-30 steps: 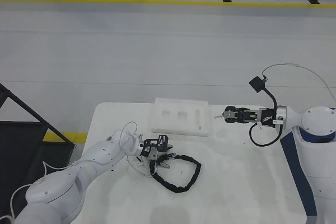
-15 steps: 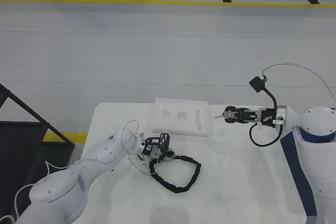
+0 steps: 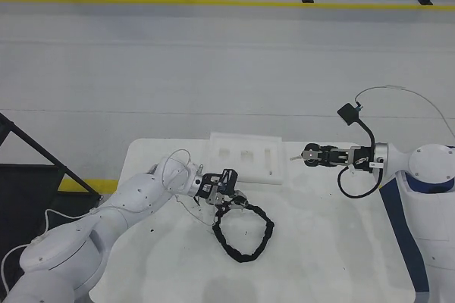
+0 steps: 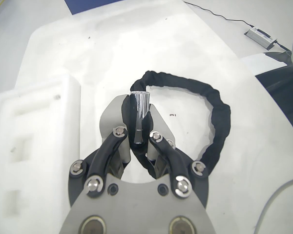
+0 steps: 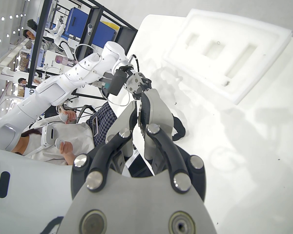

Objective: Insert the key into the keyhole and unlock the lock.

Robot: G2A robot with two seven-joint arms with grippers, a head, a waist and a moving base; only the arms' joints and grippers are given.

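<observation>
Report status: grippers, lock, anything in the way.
Left gripper, jaws shut on lock cylinder; chain lying on table. Right gripper shut on key, beside foam tray. Tray corner lies between the two.

Left gripper (image 4: 138, 109) fingers clamped; right gripper (image 5: 139, 104) fingers pinched together.

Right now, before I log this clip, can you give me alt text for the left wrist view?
The left tool is shut on the chrome lock cylinder, whose black fabric-covered chain loops across the white table. A white foam tray with recesses sits beside the tool.
</observation>
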